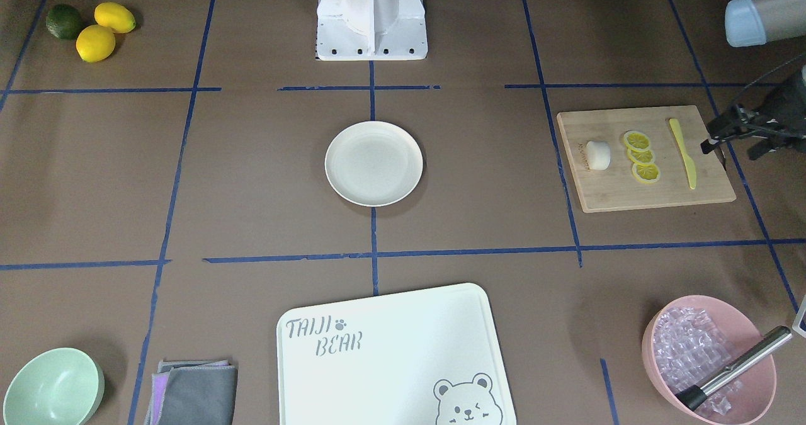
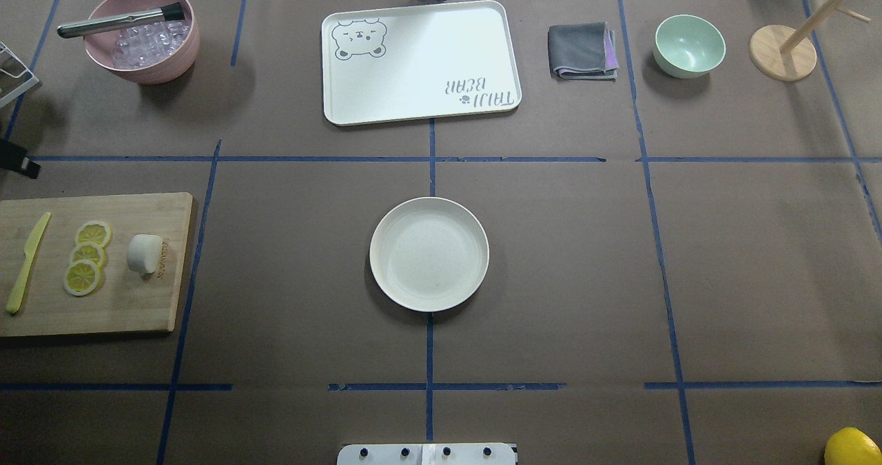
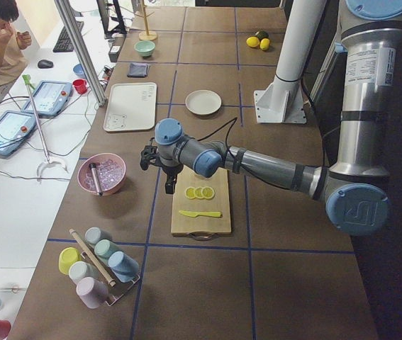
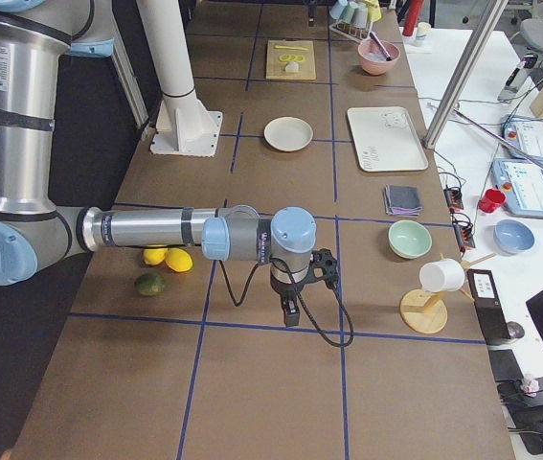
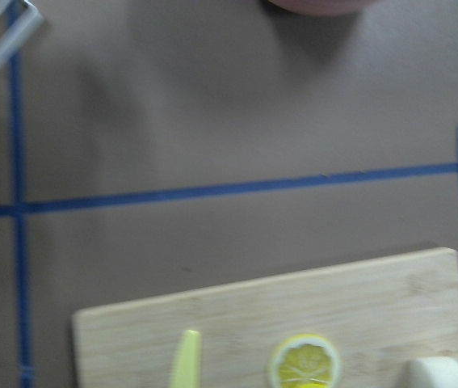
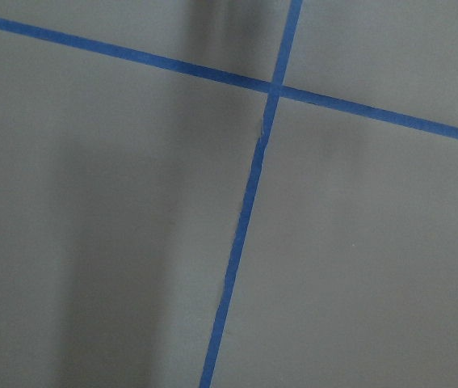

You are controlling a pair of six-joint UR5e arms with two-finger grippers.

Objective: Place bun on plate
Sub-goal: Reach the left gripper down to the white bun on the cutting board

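Observation:
The bun (image 1: 598,155) (image 2: 144,253), a small white lump, lies on a wooden cutting board (image 1: 648,195) on the robot's left side. Only its edge shows in the left wrist view (image 5: 439,373). The round cream plate (image 1: 374,164) (image 2: 428,253) sits bare at the table's centre, well apart from the board. My left gripper (image 1: 715,148) hovers beyond the board's outer end, away from the bun, its fingers apart and holding nothing. My right gripper (image 4: 300,287) hangs over bare table near the lemons, seen only in the exterior right view, open and holding nothing.
On the board beside the bun lie three lemon slices (image 1: 641,156) and a yellow knife (image 1: 683,154). Around the table stand a pink bowl (image 1: 708,356) of ice with a metal tool, a white tray (image 1: 390,356), a mint bowl (image 1: 53,387), folded cloths (image 1: 195,390), and whole lemons with a lime (image 1: 94,28).

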